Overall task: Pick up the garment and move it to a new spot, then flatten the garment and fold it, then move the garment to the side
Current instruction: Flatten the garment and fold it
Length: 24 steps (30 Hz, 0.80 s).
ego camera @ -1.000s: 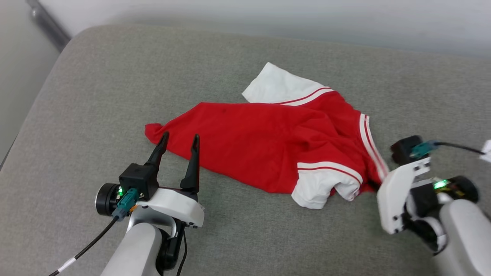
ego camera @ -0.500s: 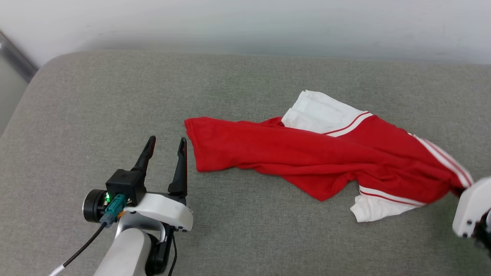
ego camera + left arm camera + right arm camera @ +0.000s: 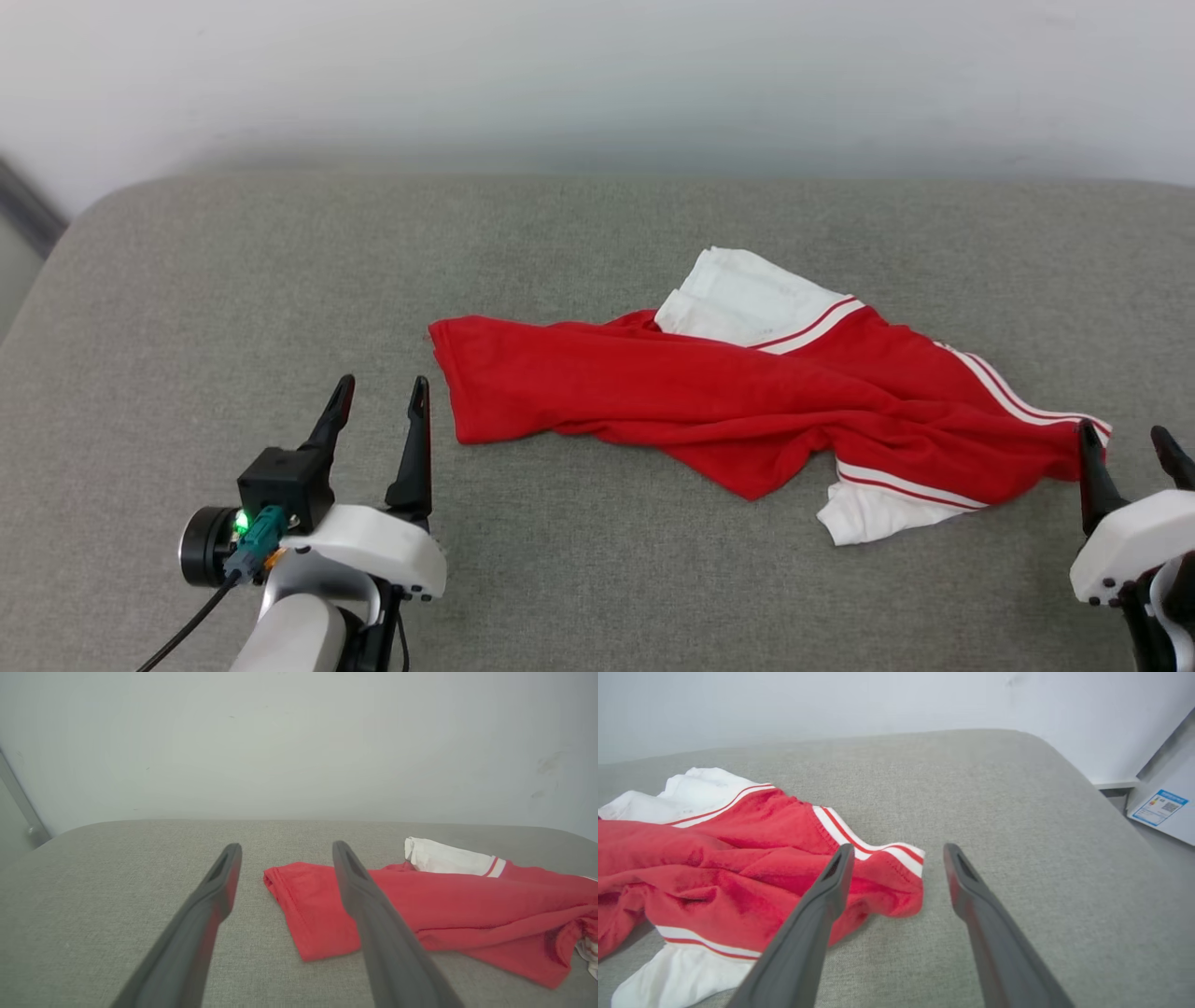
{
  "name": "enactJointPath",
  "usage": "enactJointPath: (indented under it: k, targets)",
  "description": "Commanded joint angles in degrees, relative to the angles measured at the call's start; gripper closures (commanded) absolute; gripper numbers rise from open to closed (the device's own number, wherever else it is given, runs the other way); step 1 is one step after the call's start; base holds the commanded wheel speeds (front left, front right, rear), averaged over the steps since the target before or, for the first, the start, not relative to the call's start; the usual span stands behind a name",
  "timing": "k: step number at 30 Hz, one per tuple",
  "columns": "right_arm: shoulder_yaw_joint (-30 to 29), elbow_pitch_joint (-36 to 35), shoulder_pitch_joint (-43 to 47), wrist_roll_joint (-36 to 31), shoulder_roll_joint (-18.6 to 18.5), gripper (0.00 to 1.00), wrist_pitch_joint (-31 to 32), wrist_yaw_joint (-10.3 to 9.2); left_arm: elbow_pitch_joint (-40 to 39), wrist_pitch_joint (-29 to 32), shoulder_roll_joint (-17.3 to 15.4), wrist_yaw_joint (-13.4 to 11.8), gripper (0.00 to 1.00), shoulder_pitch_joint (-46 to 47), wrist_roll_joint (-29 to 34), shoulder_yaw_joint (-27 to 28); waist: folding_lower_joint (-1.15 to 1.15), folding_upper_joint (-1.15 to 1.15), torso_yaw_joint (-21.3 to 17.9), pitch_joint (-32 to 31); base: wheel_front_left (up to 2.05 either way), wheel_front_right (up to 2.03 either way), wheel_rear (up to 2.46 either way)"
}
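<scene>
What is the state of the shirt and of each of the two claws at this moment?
garment: lying crumpled on the grey cushion, not flattened, not folded, held by no claw
left claw: open, empty, beside the garment's hem end, apart from it
right claw: open, empty, right at the garment's striped end

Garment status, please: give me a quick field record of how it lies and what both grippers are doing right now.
garment: red garment, bunched and wrinkled on the grey cushion; not flat, not folded
sleeves: far white sleeve and near white sleeve both showing
left gripper: left gripper open, empty, beside the garment's left end
right gripper: right gripper open, nothing clamped, at the garment's striped right end
task stage: flattening and folding not yet done
</scene>
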<state>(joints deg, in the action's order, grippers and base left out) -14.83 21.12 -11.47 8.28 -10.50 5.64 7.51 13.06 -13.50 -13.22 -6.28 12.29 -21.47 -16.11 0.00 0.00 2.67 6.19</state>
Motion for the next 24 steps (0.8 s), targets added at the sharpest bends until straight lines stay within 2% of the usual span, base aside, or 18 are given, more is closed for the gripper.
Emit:
enactJointPath:
  k: [1, 8, 14, 20, 24]
  targets:
    - [0.3, -1.8, 1.3, -2.4, 0.6, 0.0, -3.4, -0.04, -0.3, 0.2, -0.4, -0.4, 0.0, -1.1, -0.4, 0.2, 0.0, 0.0, -0.6, -1.3, 0.0, 0.0, 0.0]
    - [3.8, -9.9, 6.5, -7.7, 4.5, 0.0, -11.8, -0.05, -1.1, 1.6, -1.9, -1.2, 0.0, -4.0, -0.9, 0.7, 0.0, 0.0, -1.9, -4.1, 0.0, 0.0, 0.0]
    - [8.3, -18.5, 12.8, -7.8, 6.8, 0.0, -11.7, -0.05, -1.5, 3.1, -2.8, -1.8, 0.0, -6.5, -1.5, 0.8, 0.0, 0.0, -3.3, -6.4, 0.0, 0.0, 0.0]
    - [10.7, -25.6, 17.3, -6.0, 7.6, 0.0, -10.2, -0.05, -2.0, 4.1, -3.6, -2.2, 0.0, -8.0, -2.0, 1.0, 0.0, 0.0, -5.0, -7.3, 0.0, 0.0, 0.0]
    - [11.9, -27.9, 18.2, -4.4, 7.7, 0.0, -9.7, -0.04, -1.7, 6.4, -4.1, -1.1, 0.0, -6.1, -2.3, 0.1, 0.0, 0.0, -5.9, -7.0, 0.0, 0.0, 0.0]
